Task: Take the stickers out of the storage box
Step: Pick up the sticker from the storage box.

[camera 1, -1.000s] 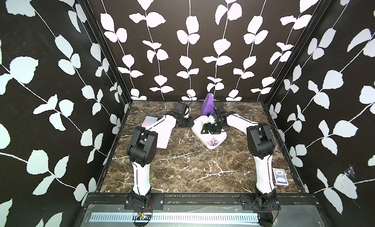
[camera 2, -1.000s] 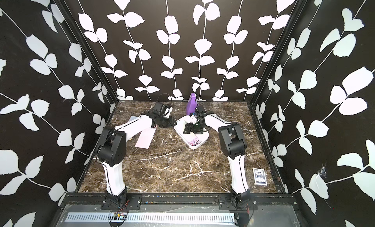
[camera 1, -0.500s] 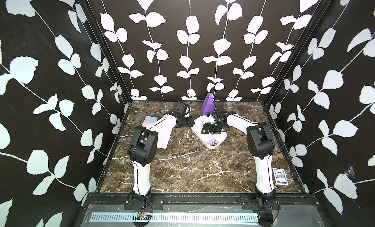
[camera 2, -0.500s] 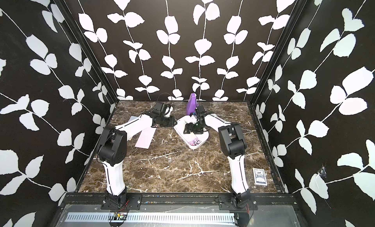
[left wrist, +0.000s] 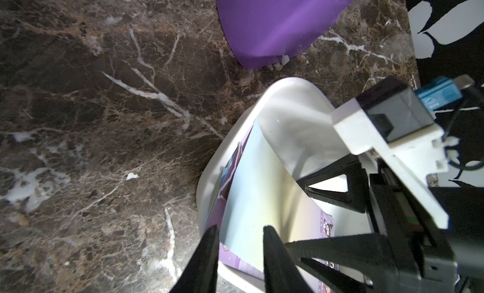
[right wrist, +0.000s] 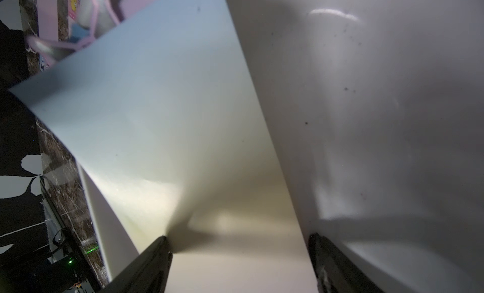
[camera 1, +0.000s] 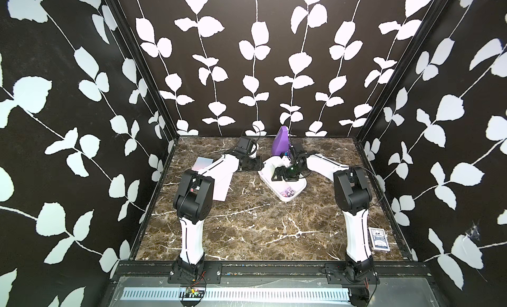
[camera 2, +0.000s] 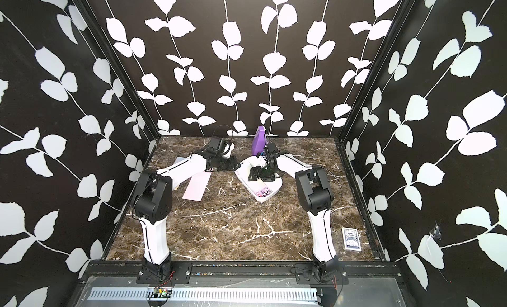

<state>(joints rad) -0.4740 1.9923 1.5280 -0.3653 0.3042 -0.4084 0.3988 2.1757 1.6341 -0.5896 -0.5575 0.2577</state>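
As seen in both top views, just right of the middle and near the back wall: a white storage box [camera 1: 299, 189], smooth plastic, shallow and long, with round corners. Rests on a brown tabletop [camera 1: 260, 226], stone-like, with thin white cracks. Holds a long flat sticker sheet [left wrist: 262, 194], shiny, going from pale blue to soft yellow, with small purple cartoon pictures at one end. Curls up along one side against the box wall in the left wrist view.

Right hand [right wrist: 238, 239] down inside the box, black fingers spread wide and gripping nothing. Presses a dent into the sheet with one fingertip; touches the bare white box floor with the other.

Left hand [left wrist: 239, 229] at the box rim, thin pointed black fingers a little apart, one outside the wall, one over the sheet. Cannot tell if pinching anything.

Left of the box, flat on the tabletop: a plain pink sticker sheet [camera 2: 196, 188], partly under the left arm. Farther left, a pastel sheet [camera 1: 203, 164] peeking out.

Just behind the box, a smooth purple thing [camera 1: 281, 143], tall with a round tip. In the lower right, a small blue card pack [camera 1: 379, 238], flat, beside the right arm's base.
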